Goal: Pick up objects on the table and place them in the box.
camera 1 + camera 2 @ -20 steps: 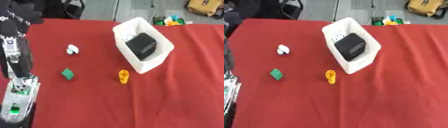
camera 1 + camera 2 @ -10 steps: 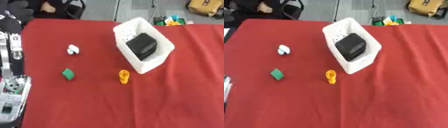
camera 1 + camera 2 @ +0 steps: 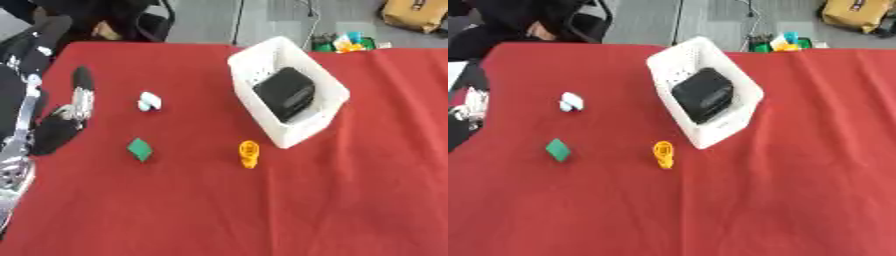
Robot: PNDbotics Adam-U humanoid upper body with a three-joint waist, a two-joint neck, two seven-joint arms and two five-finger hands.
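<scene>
Left eye view, left hand [image 3: 66, 120] fingers [image 3: 83, 90] straight, white object [image 3: 149, 101] beside

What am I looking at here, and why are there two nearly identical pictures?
Both pictures come from a stereo camera in a humanoid robot's head, looking down at a red table. The black shape at the left is its left hand, fingers straight, holding nothing. The right hand is not in view. On the table lie a white object, a green piece and an orange object, apart from each other. Beside them stands a white box that already holds a black item.
</scene>
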